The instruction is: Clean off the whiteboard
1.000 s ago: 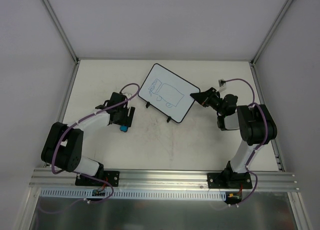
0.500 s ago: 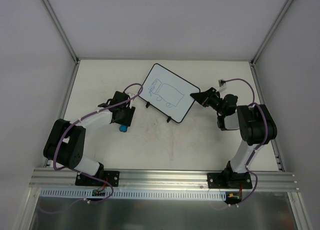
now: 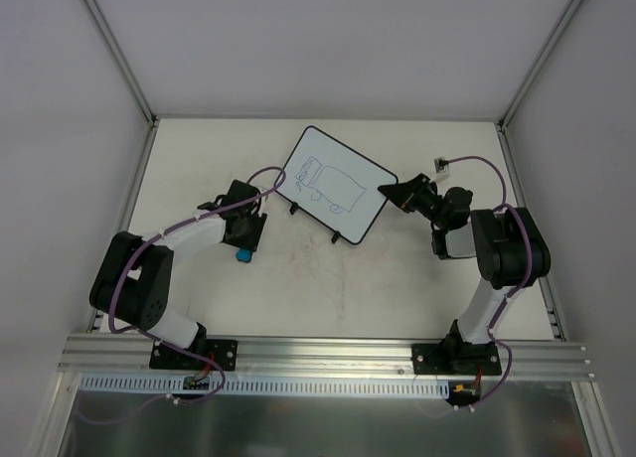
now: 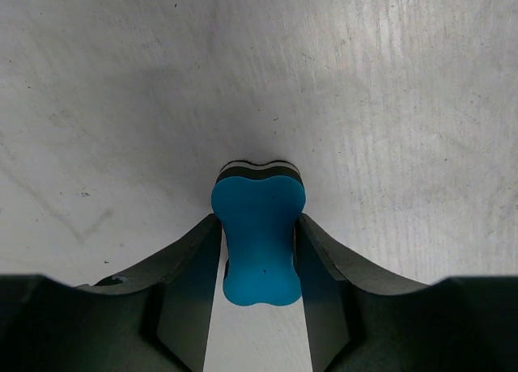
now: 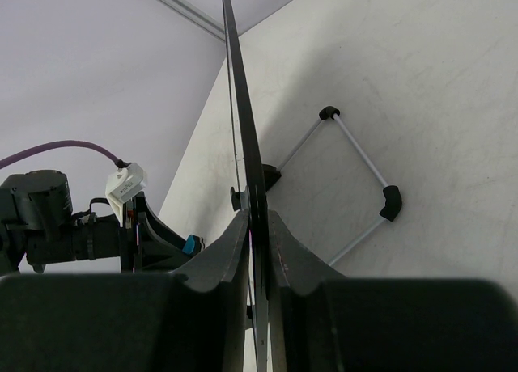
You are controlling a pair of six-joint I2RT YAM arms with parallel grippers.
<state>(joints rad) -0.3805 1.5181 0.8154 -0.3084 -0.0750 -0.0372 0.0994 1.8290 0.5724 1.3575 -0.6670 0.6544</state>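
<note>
Nearest the bases, the left gripper (image 4: pixel 257 226) is reaching down to the scuffed white table (image 3: pixel 397 278), at about nine o'clock from the table's middle in the top view. Its two dark fingers (image 4: pixel 194 267) are pressing against both sides of a small bone-shaped eraser block with a bright blue body and a black felt layer (image 4: pixel 259 259). They are meeting it at its narrow waist, so the gripper is grasping the block with its jaws only partly apart. The black felt end is pointing away from the wrist, and whether it is touching the table cannot be told.

Farther out, at about two o'clock from that block, the right gripper (image 5: pixel 257 218) is clenching the thin black rim of the small rectangular white whiteboard (image 3: pixel 333 184). Its jaws are nearly together, with only the board's edge between them. It is gripping the board's three o'clock corner.

The whiteboard is sitting at about twelve o'clock from the table's middle, turned at an angle, with its two small black feet (image 3: pixel 338 238) resting on the table. Blue scribbles (image 3: pixel 320 179) are showing across its face.
</note>
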